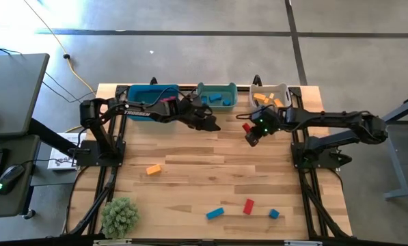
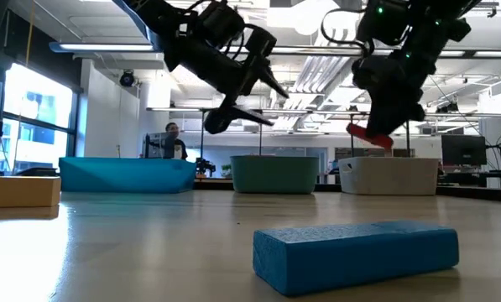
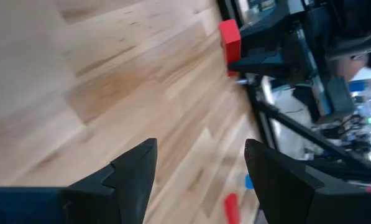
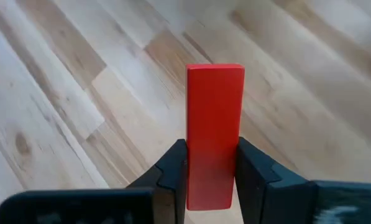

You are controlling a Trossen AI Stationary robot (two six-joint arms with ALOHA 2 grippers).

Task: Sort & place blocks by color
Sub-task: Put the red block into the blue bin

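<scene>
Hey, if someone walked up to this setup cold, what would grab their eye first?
Probably the red block clamped in the right end effector, held above the table near the white bin. Next, the left end effector, open and empty, hangs in front of the teal bin. A blue block lies close to the low camera.

Red block (image 4: 214, 130) between black fingers (image 4: 170, 167) — blue bin (image 1: 149, 102), teal bin (image 1: 216, 97), white bin (image 1: 268, 96), pale wood table (image 1: 204, 171).

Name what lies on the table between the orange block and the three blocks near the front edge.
Nothing: in the high view, bare wood separates the orange block from the blue bar, red block and blue cube.
</scene>
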